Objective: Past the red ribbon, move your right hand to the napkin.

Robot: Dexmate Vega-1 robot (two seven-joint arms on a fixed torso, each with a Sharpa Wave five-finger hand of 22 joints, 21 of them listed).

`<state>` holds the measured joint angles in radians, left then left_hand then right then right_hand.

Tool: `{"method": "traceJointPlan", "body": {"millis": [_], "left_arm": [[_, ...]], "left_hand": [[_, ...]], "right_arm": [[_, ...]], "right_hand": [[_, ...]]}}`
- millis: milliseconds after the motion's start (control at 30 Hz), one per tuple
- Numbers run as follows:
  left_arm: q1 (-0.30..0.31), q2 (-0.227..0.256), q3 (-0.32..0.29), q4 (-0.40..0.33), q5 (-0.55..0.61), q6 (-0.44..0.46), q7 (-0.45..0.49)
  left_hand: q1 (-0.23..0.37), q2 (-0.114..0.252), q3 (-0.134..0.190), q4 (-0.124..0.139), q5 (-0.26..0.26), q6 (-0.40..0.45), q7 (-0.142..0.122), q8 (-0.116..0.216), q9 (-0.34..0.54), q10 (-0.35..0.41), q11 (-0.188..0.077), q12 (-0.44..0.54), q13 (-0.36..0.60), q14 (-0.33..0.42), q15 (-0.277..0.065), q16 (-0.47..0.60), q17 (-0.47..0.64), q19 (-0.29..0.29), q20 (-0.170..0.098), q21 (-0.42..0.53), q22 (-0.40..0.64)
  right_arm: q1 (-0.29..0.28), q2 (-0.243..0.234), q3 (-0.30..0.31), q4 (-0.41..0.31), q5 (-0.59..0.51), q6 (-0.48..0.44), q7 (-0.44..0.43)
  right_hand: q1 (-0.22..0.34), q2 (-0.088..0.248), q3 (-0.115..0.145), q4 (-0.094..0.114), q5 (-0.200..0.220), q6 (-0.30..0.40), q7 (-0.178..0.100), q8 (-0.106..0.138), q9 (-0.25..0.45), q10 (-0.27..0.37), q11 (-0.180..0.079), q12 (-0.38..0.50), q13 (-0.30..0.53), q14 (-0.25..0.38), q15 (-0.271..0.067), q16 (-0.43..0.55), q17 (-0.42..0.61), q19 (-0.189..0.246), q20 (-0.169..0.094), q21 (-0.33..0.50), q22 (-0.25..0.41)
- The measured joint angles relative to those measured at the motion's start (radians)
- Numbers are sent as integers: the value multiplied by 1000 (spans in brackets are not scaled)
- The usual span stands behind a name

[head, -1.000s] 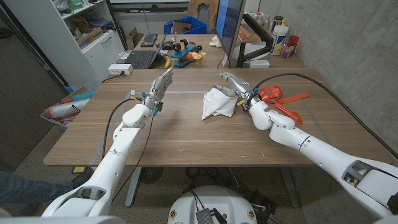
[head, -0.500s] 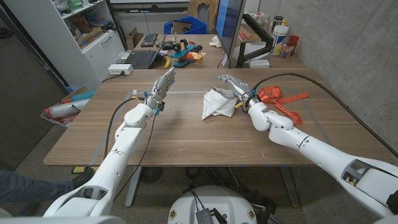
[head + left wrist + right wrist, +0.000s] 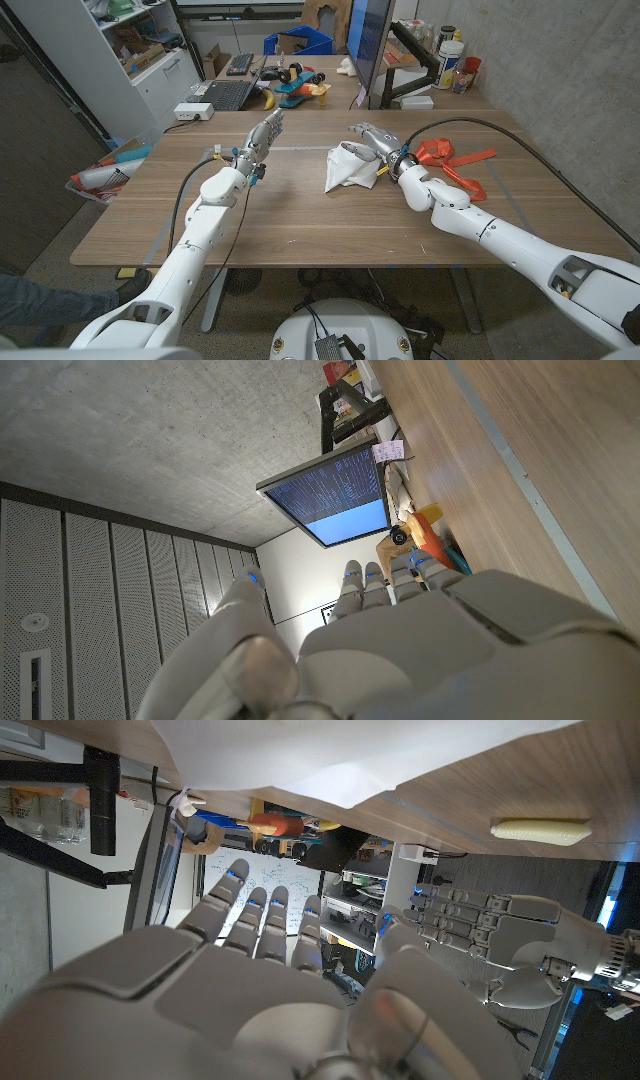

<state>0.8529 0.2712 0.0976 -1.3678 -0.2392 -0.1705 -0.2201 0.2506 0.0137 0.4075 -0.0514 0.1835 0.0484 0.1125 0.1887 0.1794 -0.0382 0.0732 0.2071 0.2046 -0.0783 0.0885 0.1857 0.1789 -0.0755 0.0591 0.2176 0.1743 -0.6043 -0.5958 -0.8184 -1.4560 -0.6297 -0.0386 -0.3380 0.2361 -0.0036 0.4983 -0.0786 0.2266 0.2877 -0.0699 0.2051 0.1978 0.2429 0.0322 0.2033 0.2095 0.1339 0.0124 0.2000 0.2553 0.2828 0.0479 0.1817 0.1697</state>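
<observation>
The wooden table (image 3: 300, 215) carries everything you are working with. Take the white napkin (image 3: 349, 166) as your landmark: it lies crumpled near the table's middle, toward the far edge. Your right hand (image 3: 376, 138) hovers at the napkin's right edge, fingers extended and slightly apart, gripping nothing; whether it touches the cloth cannot be told. The red ribbon (image 3: 450, 162) lies to the right of the napkin, beyond your right forearm. Your left hand (image 3: 262, 133) stands well to the napkin's left, fingers straight and close together, empty.
</observation>
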Motion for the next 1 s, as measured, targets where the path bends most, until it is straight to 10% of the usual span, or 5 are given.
{"method": "traceJointPlan", "body": {"millis": [1000], "left_arm": [[-4, -7, 10, 17, 4, -13, -2]], "left_hand": [[0, 0, 2, -7, 0, 0, 0, 0, 0, 0, 0, 0, -5, 0, 0, 0, 0, 0, 0, 0, 0]], "right_arm": [[31, 20, -38, 51, -5, -23, 24]], "right_hand": [[0, 0, 1, -7, 0, 4, -4, 0, 0, 0, 0, 0, 0, 0, 0, 0, -5, -7, 7, 0, 0]]}}
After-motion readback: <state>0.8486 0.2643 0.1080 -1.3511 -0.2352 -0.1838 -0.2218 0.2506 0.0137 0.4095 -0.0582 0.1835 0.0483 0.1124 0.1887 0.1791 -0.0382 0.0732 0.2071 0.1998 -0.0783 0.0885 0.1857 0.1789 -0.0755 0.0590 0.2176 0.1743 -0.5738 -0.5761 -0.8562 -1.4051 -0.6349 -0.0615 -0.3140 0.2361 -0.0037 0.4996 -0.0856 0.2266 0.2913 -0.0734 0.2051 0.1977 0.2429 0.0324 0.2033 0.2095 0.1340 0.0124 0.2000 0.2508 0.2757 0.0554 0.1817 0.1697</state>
